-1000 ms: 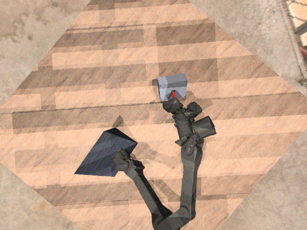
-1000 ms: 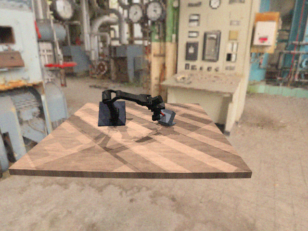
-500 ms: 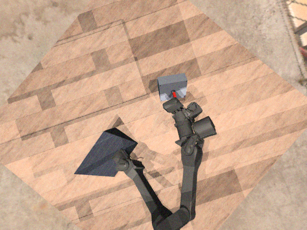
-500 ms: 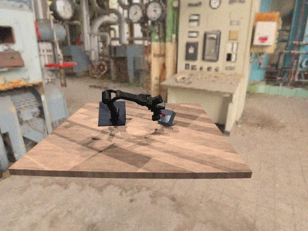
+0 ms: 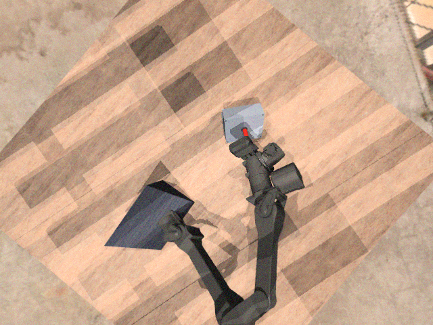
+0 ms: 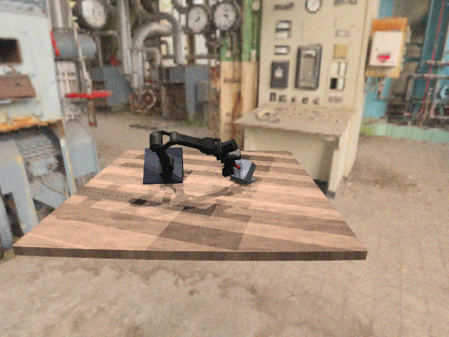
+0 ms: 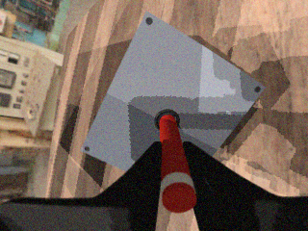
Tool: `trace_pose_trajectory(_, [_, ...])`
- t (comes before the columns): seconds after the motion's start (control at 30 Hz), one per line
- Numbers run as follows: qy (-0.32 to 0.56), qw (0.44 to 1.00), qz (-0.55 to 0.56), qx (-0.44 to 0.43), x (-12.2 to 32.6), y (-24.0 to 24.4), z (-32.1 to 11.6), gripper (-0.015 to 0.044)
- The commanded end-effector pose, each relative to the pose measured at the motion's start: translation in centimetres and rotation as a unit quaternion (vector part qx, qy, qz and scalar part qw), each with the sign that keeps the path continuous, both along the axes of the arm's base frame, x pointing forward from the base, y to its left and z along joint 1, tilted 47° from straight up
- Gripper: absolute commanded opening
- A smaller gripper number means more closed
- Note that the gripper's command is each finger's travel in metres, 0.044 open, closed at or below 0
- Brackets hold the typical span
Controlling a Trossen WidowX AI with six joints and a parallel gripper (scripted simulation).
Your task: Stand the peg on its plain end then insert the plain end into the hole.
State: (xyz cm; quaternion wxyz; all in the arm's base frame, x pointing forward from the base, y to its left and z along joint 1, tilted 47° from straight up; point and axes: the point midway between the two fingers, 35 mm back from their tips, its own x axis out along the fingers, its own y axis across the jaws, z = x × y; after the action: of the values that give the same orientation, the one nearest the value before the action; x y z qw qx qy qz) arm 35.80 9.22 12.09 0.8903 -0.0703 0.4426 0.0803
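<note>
The place looked like an old industrial plant or machine hall, with round gauges (image 6: 224,16), thick bent pipes (image 6: 156,30), a beige control cabinet (image 6: 311,54) and a stained concrete floor (image 6: 217,297) around a wooden surface (image 5: 195,154) (image 6: 188,232) (image 7: 284,29).

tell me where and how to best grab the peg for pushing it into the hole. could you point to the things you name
Best gripped around its bare red shaft, jaws closing from opposite sides, with the gripper coming from the banded end. The peg (image 5: 245,132) (image 7: 174,156) is a straight, slim cylinder, its plain end at the hole (image 7: 159,126) in the sloped panel (image 5: 244,113) (image 6: 243,169) (image 7: 164,67), so that end should probably stay free.
</note>
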Motion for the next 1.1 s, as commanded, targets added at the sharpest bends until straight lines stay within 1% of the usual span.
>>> trace_pose_trajectory(0.0, [0.001, 1.000, 0.000, 0.000, 0.2, 0.0, -0.4, 0.0000])
trace_pose_trajectory(1.07, [0.000, 1.000, 0.000, 0.000, 1.4, 0.3, -2.1, 0.0000])
